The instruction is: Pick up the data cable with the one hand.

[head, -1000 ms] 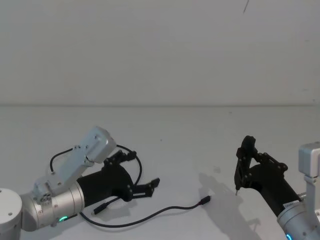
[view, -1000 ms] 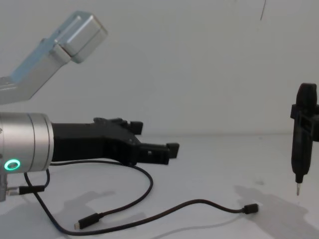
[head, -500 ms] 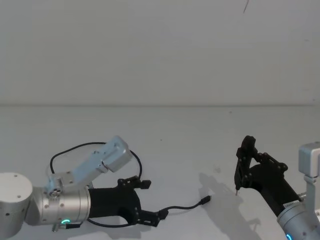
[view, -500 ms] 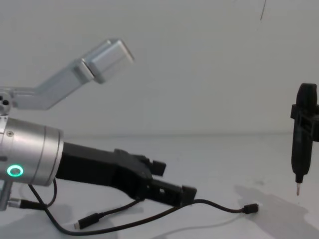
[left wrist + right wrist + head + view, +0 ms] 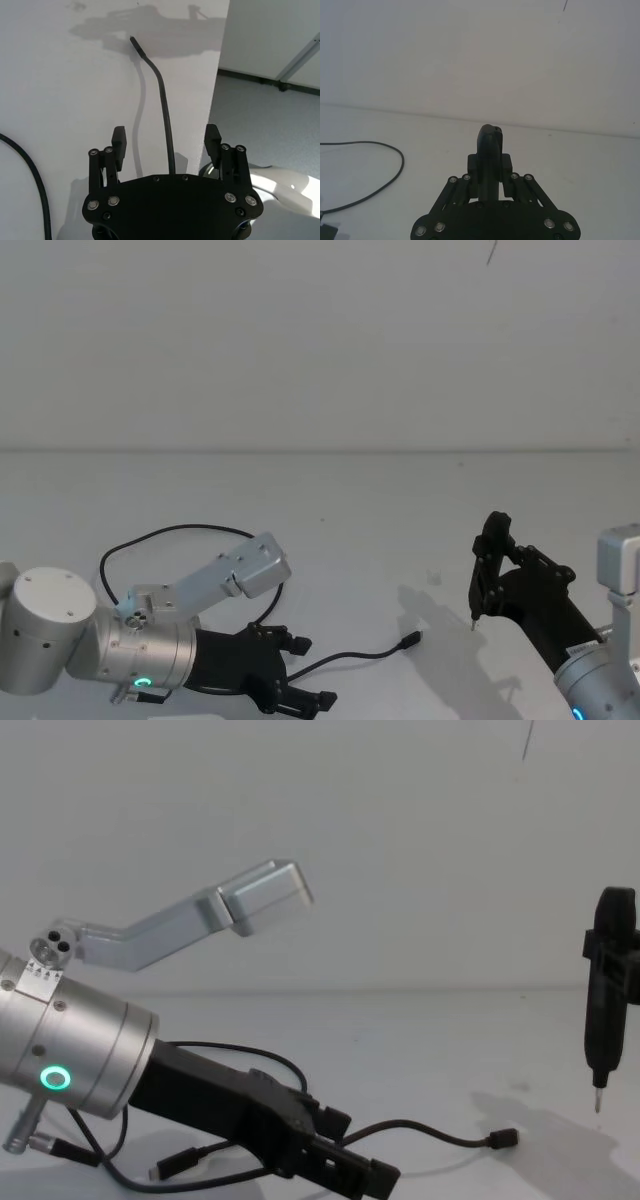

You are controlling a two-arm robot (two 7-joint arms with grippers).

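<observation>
The data cable is a thin black line on the white table, with a wide loop at the left and a small plug at its right end. My left gripper is low at the table's front left and open. In the left wrist view a straight stretch of the cable runs between the two fingers of the left gripper, out to the plug. The chest view shows the same gripper just above the cable. My right gripper hangs at the right, shut on a black pen-like tool.
A second plug of the cable lies under the left arm. The table's front edge runs close beside the left gripper, with grey floor beyond. A silver camera bracket rises from the left wrist.
My left gripper has swung toward the table's front edge and tipped downward, so its open fingers now straddle the cable's straight stretch. The right arm and the cable have not moved.
</observation>
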